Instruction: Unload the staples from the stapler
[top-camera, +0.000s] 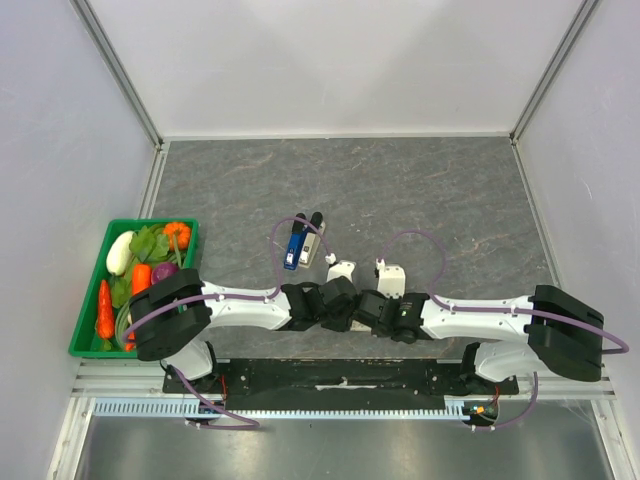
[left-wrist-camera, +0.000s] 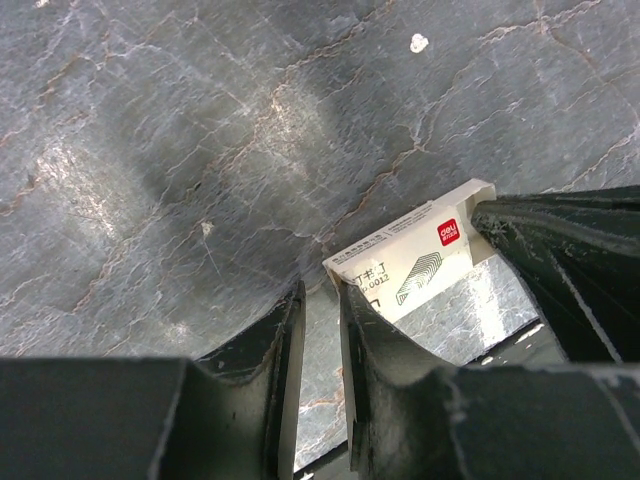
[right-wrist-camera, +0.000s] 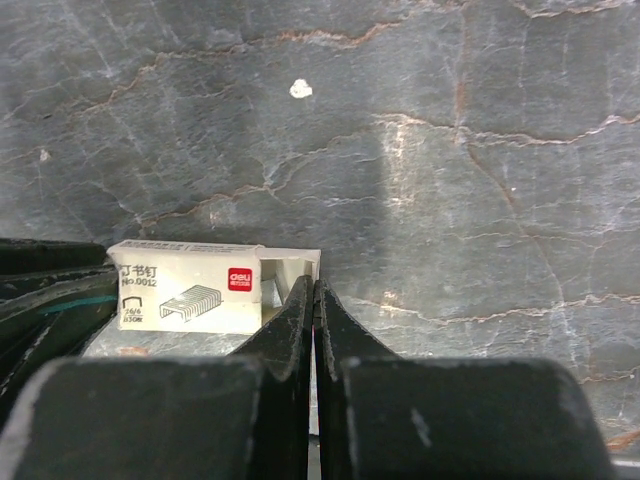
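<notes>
The blue and black stapler (top-camera: 293, 245) lies on the grey table, with a white and black part (top-camera: 312, 240) right beside it, well beyond both grippers. A small white staple box (left-wrist-camera: 410, 260) lies between the grippers; in the right wrist view (right-wrist-camera: 190, 285) its tray is slid partly out. My left gripper (left-wrist-camera: 320, 290) is slightly open and empty, its right finger at the box's near end. My right gripper (right-wrist-camera: 315, 285) is shut, its tips at the box's open tray end. I see nothing between its fingers. The stapler is out of both wrist views.
A green crate (top-camera: 88, 300) of toy vegetables stands at the left edge. White walls enclose the table on three sides. A small white speck (right-wrist-camera: 299, 90) lies on the table ahead of the grippers.
</notes>
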